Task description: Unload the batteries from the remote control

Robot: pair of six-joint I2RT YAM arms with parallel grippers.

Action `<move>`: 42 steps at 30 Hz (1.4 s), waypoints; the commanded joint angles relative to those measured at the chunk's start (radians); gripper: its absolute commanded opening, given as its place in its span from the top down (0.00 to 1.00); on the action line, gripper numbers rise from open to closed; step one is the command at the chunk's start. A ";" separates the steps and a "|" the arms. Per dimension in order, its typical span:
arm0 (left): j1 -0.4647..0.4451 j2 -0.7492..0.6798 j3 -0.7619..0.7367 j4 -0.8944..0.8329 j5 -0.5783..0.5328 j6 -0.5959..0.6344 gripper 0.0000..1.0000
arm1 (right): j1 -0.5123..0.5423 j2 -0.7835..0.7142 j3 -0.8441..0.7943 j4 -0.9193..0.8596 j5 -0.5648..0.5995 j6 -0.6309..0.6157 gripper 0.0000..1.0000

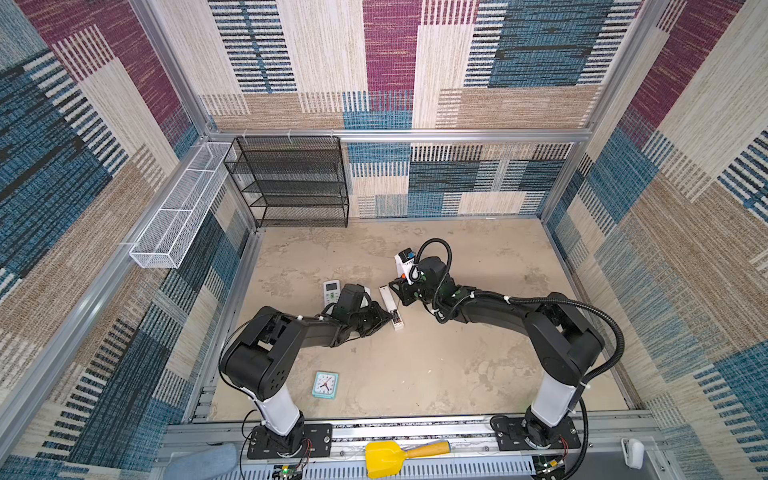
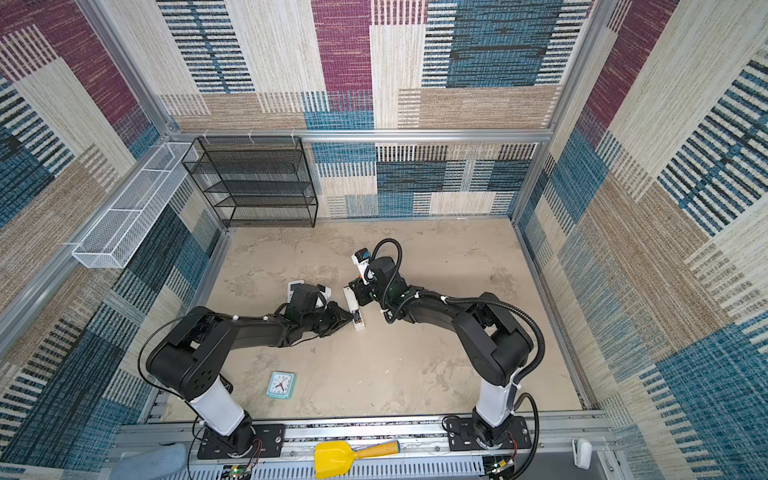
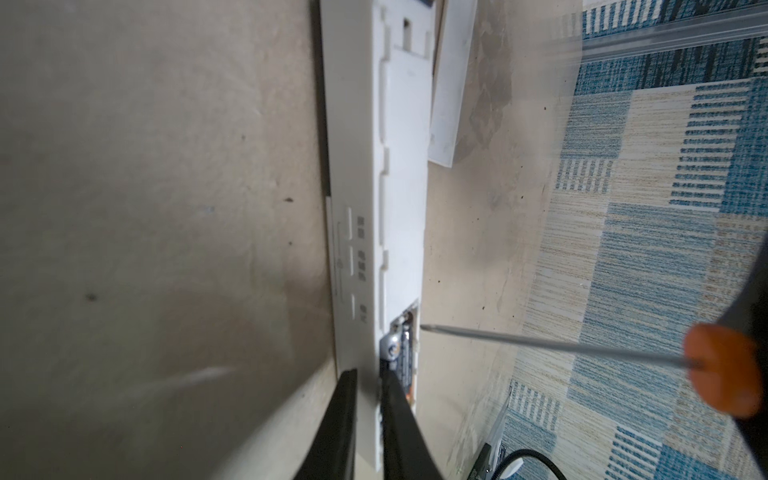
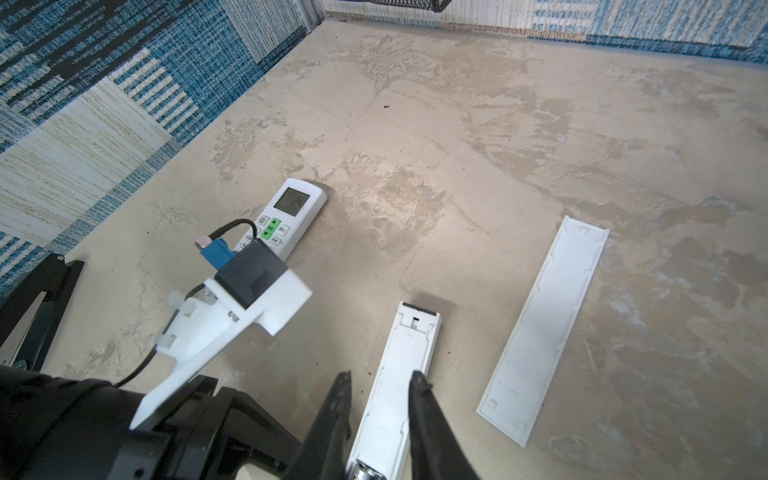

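A long white remote control (image 3: 374,187) lies back-up on the beige floor, its back open. At its near end a dark battery (image 3: 401,357) with a silvery tip sits in the compartment. My left gripper (image 3: 368,374) is shut on that end's side wall, one finger outside and one inside by the battery. In both top views it meets the remote (image 1: 390,305) from the left. My right gripper (image 1: 397,291) is shut on the orange-handled screwdriver (image 3: 723,370), whose tip rests beside the compartment's edge. Its fingers (image 4: 428,415) hover over the remote's far end.
The removed white cover (image 4: 548,328) lies beside the remote. A second white remote with a display (image 4: 291,216) lies behind the left wrist. A teal clock (image 1: 325,385), a black mesh shelf (image 1: 291,183), a white wire basket (image 1: 178,208) and a yellow scoop (image 1: 384,457) stand around.
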 commanded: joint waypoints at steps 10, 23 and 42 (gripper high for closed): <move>-0.008 0.013 -0.011 0.004 -0.013 0.002 0.85 | 0.006 0.034 0.024 -0.021 0.013 0.021 1.00; -0.035 0.010 -0.025 0.014 -0.041 -0.018 0.89 | 0.042 0.046 0.037 -0.066 0.077 0.052 1.00; -0.040 0.009 -0.067 0.063 -0.050 -0.047 0.92 | 0.002 0.071 -0.015 0.027 -0.031 0.283 1.00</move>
